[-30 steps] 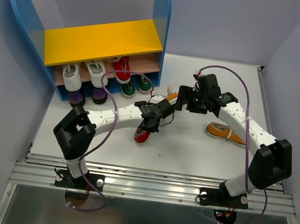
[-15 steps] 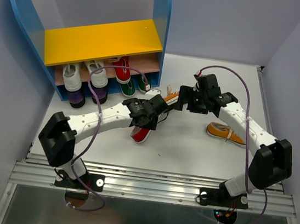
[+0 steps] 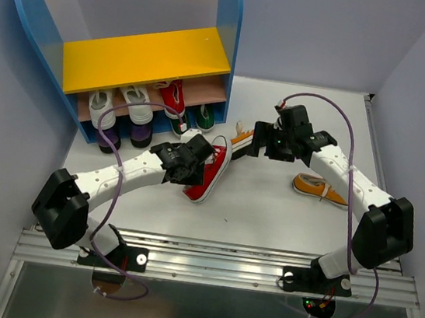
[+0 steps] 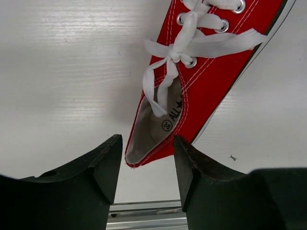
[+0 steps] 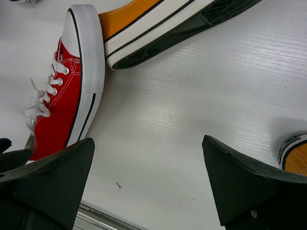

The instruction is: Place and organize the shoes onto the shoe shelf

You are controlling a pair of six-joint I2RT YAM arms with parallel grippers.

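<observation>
Red shoe (image 3: 211, 173) is found on the counter (image 3: 268, 213), on the near side of the shelf (image 3: 144, 56), uncovered now that the left arm has been swung leftward. Its heel is seen between the left fingers (image 4: 103, 163), which are parted and not closed on it. Right fingers (image 5: 53, 177) are held wide apart and empty, near an orange shoe (image 5: 158, 24). A grasp is judged imminent.
</observation>
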